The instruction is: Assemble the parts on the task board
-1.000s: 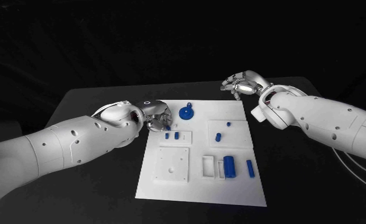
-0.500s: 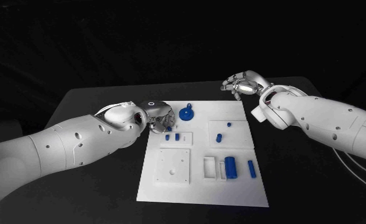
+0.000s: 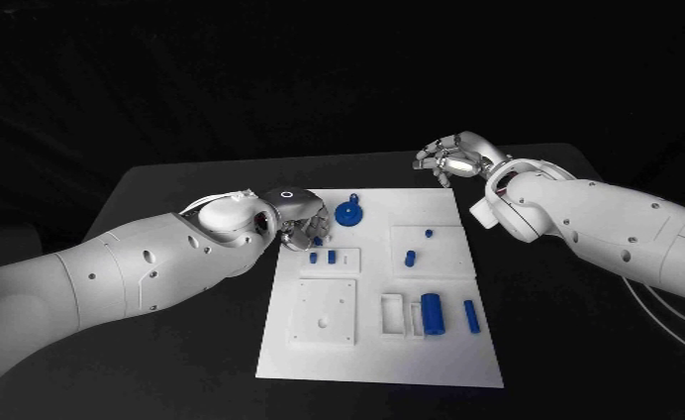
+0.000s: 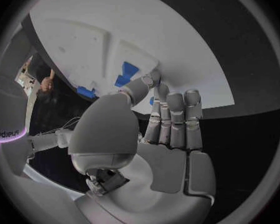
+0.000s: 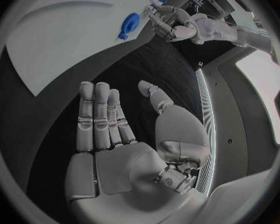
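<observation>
The left hand [image 3: 296, 222] sits at the far left corner of the flat white task board [image 3: 445, 361], over its left edge. Whether its curled fingers [image 4: 170, 119] pinch a part cannot be told: the left wrist view shows only a scrap of blue just behind the fingertips. Just right of this hand lies the round blue disc part with a knob [image 3: 349, 212], near the far edge of the board. On the near side of the hand, two small blue pegs [image 3: 323, 257] stand side by side in a raised white block. The left hand is judged the nearer one to both, so the coming move most likely falls to it, reaching rightward or toward the near side.

Further right, small blue pegs [image 3: 410, 258] stand in a second raised block. In the near half, a large blue cylinder [image 3: 430, 313] and a slimmer blue bar [image 3: 470, 315] lie with their long axes running near to far.

The right hand [image 3: 454, 159] hovers above the black tabletop [image 3: 171, 192], beyond the far right corner of the board, fingers apart and holding nothing.
</observation>
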{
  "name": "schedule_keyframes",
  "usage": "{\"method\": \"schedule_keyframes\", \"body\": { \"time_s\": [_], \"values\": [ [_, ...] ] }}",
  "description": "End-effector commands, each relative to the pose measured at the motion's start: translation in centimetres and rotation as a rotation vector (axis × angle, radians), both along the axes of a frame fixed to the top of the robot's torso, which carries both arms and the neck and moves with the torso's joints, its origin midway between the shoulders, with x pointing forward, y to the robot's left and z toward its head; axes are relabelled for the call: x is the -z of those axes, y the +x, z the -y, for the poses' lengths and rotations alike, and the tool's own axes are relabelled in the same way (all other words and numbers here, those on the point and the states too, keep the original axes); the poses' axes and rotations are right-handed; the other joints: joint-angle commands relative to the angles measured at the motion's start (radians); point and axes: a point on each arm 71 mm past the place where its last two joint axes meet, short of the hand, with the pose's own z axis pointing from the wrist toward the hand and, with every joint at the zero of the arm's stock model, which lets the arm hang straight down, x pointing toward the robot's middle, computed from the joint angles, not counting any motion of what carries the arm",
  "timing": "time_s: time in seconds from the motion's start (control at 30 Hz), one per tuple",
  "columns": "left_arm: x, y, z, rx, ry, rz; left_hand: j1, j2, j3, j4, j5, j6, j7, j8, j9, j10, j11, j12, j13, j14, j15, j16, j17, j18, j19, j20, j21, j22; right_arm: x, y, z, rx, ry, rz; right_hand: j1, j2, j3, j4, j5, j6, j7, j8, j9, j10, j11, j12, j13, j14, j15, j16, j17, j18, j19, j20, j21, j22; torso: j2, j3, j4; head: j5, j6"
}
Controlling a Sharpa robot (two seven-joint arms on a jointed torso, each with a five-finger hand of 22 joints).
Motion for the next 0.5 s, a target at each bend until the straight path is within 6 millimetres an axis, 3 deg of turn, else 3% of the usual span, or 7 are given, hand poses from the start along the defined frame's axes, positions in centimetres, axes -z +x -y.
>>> {"method": "schedule_keyframes", "body": {
  "time_s": [0.03,0.5],
  "values": [
    [0.53,-0.24,0.31,0.02,0.044,-0.006,-0.004,-0.006,-0.005,0.003,-0.003,0.003,-0.004,0.003,0.002,-0.007,0.0,0.009,0.0,-0.006,-0.004,0.006,0.001,0.001,0.004,-0.068,0.007,0.019,-0.01,-0.03,-0.13,-0.011,0.005,-0.001,-0.001,0.006,-0.005,0.002,-0.001,0.0,0.007,0.007,-0.001,-0.009,-0.002,0.004,-0.001,-0.006,0.001,0.007,-0.001,0.045,0.006,-0.002,-0.005,0.001,0.0,-0.0002,0.0002,0.0,-0.001],
    [0.73,-0.13,0.66,0.018,0.11,0.011,-0.042,0.002,-0.013,0.058,-0.004,0.02,-0.01,0.015,0.008,0.011,-0.012,0.053,-0.01,0.017,-0.017,0.038,0.01,0.007,0.026,-0.081,0.034,0.02,-0.01,-0.01,-0.14,-0.01,0.01,-0.003,-0.004,0.007,-0.006,0.004,0.0,0.0,0.007,0.007,-0.001,-0.009,-0.002,0.004,-0.002,-0.006,0.001,0.007,-0.001,0.045,0.007,-0.001,-0.006,0.002,0.0,-0.0007,0.0003,0.003,-0.003]
  ]
}}
